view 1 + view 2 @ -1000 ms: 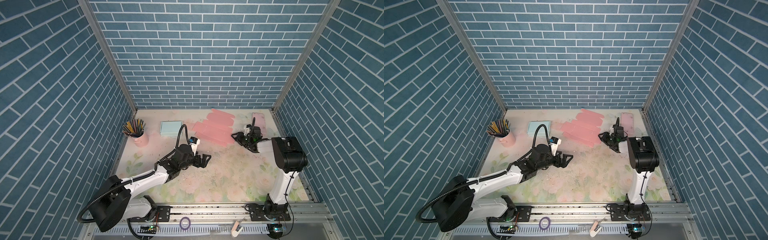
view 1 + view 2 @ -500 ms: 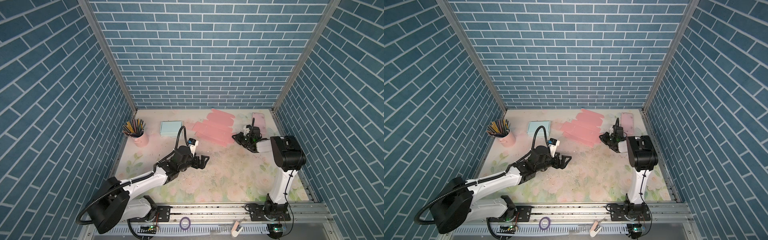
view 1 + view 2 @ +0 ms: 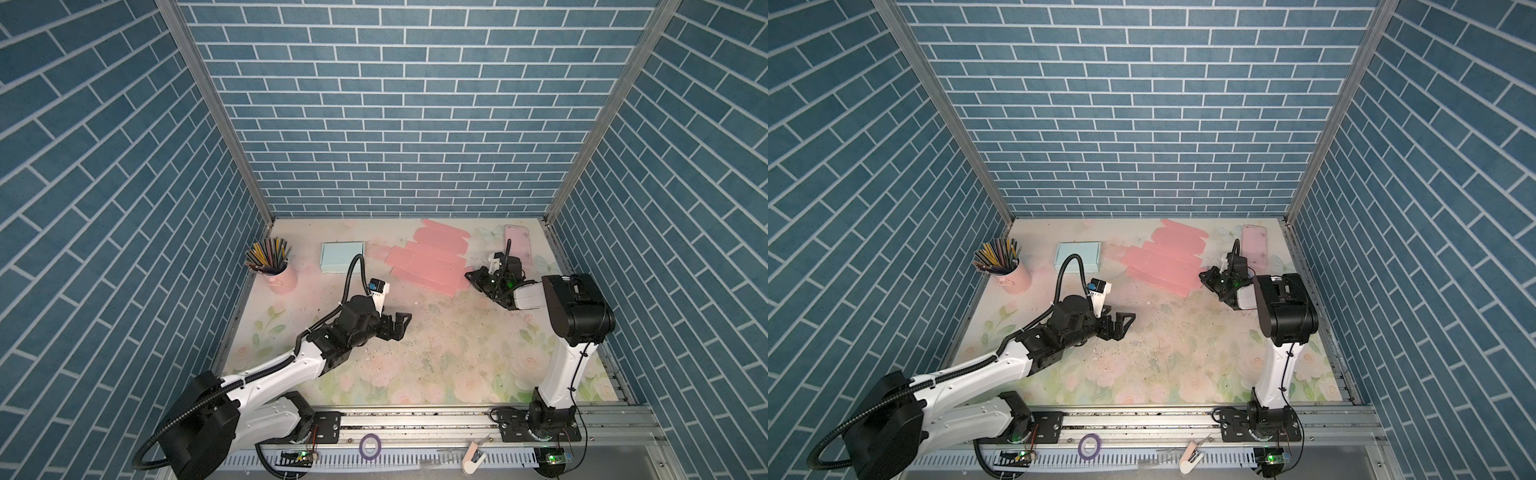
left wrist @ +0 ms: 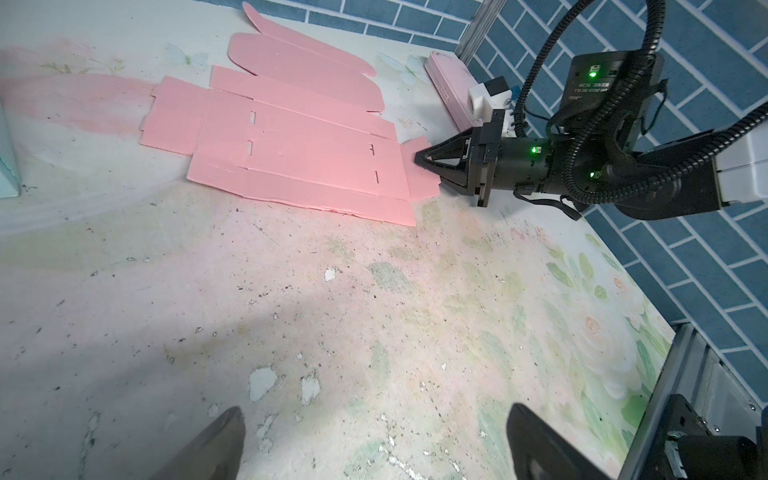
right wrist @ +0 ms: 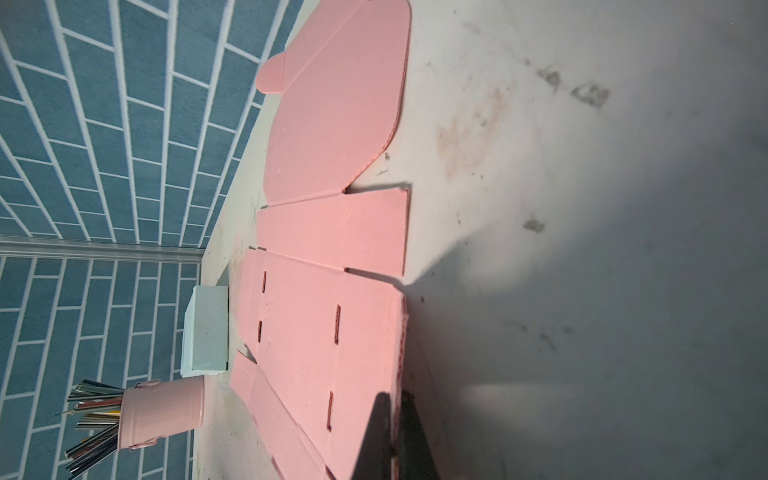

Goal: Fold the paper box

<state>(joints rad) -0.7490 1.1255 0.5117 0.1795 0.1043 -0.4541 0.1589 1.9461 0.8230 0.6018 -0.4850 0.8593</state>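
Right claw (image 4: 419, 159) clenched on an end flap of the flat pink paper box (image 4: 299, 137), right of centre; we note left claw (image 3: 401, 328) spread wide, mid-frame, over the table (image 3: 457, 365).

A back wall (image 3: 395, 124) papered in blue brick with white joints closes the cell, and the side walls (image 3: 104, 187) carry the same pattern on a slant. Bare metal corner posts (image 3: 216, 112) mark the seams. The table (image 3: 457, 353) has a pale floral print of pink roses and green leaves, scuffed, chipped and speckled with dirt. A metal rail (image 3: 415, 419) runs along its near edge. The light is bright and even, the shadows soft.
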